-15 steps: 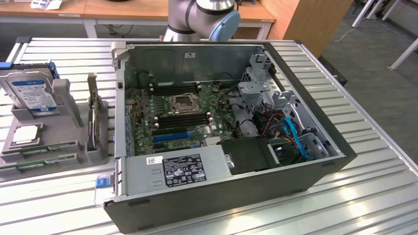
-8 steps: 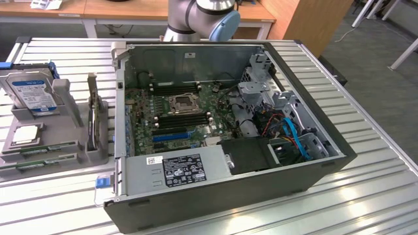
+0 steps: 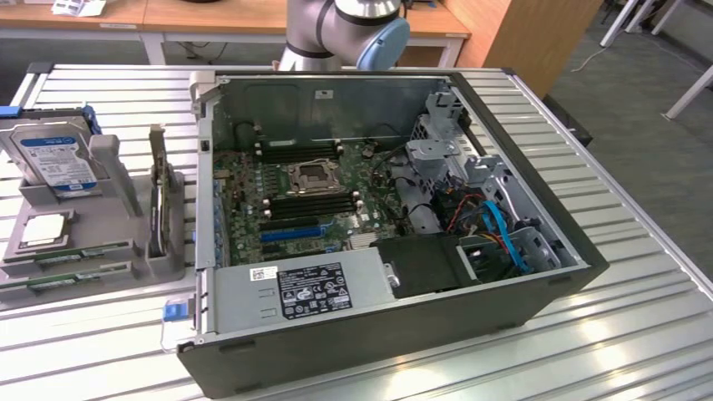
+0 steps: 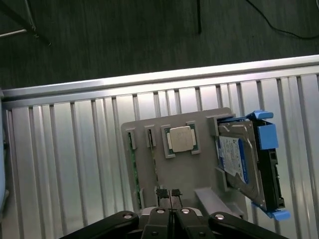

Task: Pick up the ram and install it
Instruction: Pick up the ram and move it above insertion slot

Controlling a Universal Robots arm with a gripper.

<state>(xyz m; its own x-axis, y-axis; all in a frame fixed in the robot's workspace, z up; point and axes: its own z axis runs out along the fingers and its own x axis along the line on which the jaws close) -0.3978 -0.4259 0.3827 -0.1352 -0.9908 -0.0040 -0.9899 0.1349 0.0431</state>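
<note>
Approach step, I'd say: gripper (image 4: 169,193) hovers over the gray tray (image 4: 199,169), pinched shut and empty. A good grab needs the jaws spread first, then squared across the thin top edge of the ram (image 4: 133,169), centred along its length and clear of the processor chip (image 4: 180,139) alongside. Ram stands on edge in a tray slot, well below the fingertips, not touching. Tray sits at the exterior view's left of the open computer case (image 3: 368,342).
</note>
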